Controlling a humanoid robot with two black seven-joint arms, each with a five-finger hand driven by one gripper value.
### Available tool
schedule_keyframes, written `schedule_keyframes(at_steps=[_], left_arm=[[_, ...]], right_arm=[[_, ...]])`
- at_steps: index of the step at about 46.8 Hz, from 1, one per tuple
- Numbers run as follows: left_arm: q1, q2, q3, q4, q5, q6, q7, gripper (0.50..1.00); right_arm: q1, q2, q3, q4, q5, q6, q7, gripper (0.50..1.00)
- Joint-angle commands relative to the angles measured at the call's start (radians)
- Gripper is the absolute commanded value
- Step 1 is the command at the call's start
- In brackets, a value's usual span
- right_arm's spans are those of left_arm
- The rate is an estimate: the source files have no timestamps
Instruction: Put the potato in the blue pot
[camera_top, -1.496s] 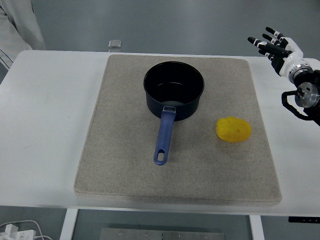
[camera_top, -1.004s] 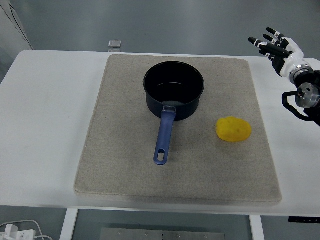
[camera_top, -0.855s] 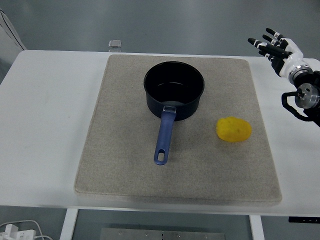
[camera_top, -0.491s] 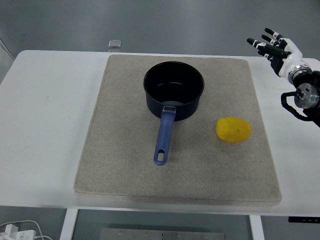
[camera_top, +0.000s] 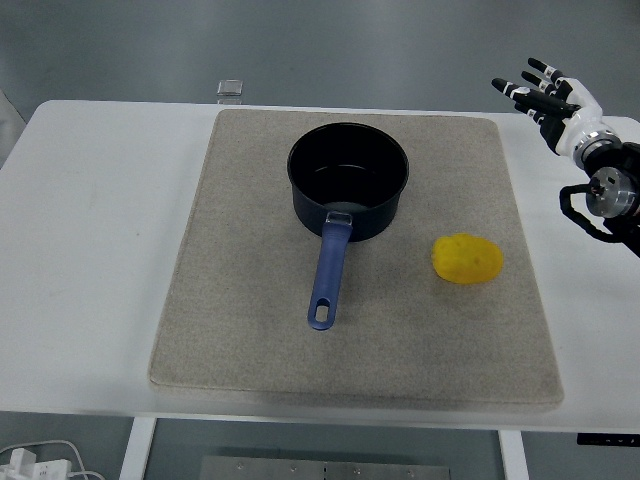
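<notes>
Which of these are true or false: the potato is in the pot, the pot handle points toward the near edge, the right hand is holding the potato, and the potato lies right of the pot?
1. The potato is in the blue pot. False: it lies on the grey mat, outside the pot.
2. The pot's handle points toward the table's near edge. True.
3. The right hand holds the potato. False: its fingers are spread, holding nothing, near the far right corner.
4. The potato lies right of the pot. True.

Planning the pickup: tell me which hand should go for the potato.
Right. The right hand is open above the table's far right corner, on the same side as the potato, which lies right of the pot. The left arm is out of view.
</notes>
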Motion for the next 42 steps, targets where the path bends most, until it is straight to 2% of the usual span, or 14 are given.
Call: schedule_keyframes(at_steps=[1, 19, 25, 28, 36, 42], left_arm=[[-0.001, 0.0, 0.0, 0.0, 0.0, 0.0, 0.0, 1.0], [0.001, 0.0, 0.0, 0.0, 0.0, 0.0, 0.0, 1.0], [0.001, 0.0, 0.0, 0.0, 0.001, 0.0, 0.0, 1.0], [0.001, 0.0, 0.0, 0.0, 0.0, 0.0, 0.0, 1.0], [0.001, 0.0, 0.0, 0.0, 0.001, 0.0, 0.0, 1.0], [0.001, 0.0, 0.0, 0.0, 0.0, 0.0, 0.0, 1.0]], right_arm=[[0.001, 0.0, -0.001, 0.0, 0.001, 0.001, 0.0, 0.942], [0.013, -0.016, 0.002, 0.019, 0.001, 0.001, 0.003, 0.942], [0.022, -0.025, 0.004, 0.023, 0.001, 0.035, 0.003, 0.942], [0.022, -0.036, 0.004, 0.046, 0.001, 0.05, 0.003, 0.942], [0.024, -0.083, -0.001, 0.135, -0.013, 0.038, 0.014, 0.94], [0.025, -0.146, -0.002, 0.223, -0.15, 0.003, 0.015, 0.94]])
